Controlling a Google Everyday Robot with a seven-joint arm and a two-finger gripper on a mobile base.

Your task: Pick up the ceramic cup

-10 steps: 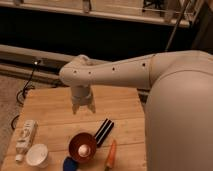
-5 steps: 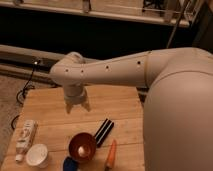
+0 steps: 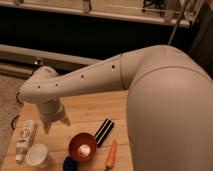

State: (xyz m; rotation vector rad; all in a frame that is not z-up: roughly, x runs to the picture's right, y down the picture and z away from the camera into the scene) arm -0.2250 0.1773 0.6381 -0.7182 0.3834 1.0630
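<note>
The ceramic cup [image 3: 38, 155] is a small plain white round cup standing on the wooden table [image 3: 95, 107] near its front left corner. My gripper [image 3: 55, 122] hangs from the white arm above the table's left part, up and to the right of the cup, apart from it. Nothing shows between its tips.
A red-brown bowl [image 3: 82, 146] with a white egg-like object sits right of the cup. A white capped bottle [image 3: 25, 136] lies at the left edge. A black bar [image 3: 103, 131], an orange carrot [image 3: 111, 155] and a dark blue object [image 3: 70, 164] lie nearby.
The arm has swung left over the table, bringing the gripper closer to the cup. The objects on the table have not moved.
</note>
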